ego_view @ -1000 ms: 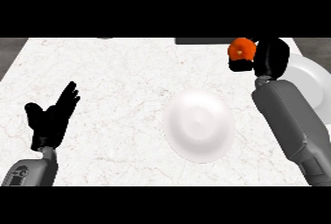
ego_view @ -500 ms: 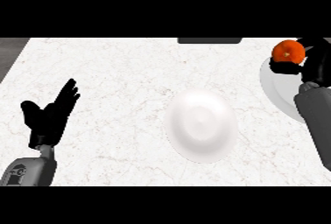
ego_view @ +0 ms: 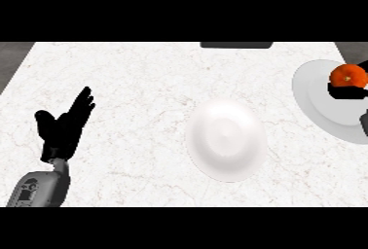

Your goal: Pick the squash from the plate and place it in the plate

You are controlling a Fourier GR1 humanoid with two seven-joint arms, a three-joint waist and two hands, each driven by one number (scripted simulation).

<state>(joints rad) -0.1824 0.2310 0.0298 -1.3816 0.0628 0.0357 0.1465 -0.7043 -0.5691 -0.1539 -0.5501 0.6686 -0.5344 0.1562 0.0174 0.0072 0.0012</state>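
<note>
The left robot hand [ego_view: 63, 127] stands at the left side of the desk [ego_view: 144, 87], fingers straight and spread wide, pointing up and away, holding nothing and resting there on its grey forearm [ego_view: 39, 187], which comes in from the lower edge. Over at the far right edge, the right robot hand [ego_view: 345, 90] shows only as a dark shape pressed against the underside of the squash [ego_view: 348, 76], with another small dark bit lower down at the edge; from here I cannot tell whether its fingers are curled round the squash or not.

The squash is orange and round, and it sits over the upper part of the grey plate [ego_view: 320, 99] at the right side, which runs off the edge of the view. Whether it lies on that plate or is lifted just above it, I cannot tell.

Near the middle of the desk, a little to the right, lies the white plate [ego_view: 226, 141], with nothing on it. It is well apart from the left robot hand and near, but not touching, the grey plate. The desk top is pale marble with faint veins. At its far edge, right of the middle, a dark flat object [ego_view: 236, 44] shows, cut off by the top of the view.
</note>
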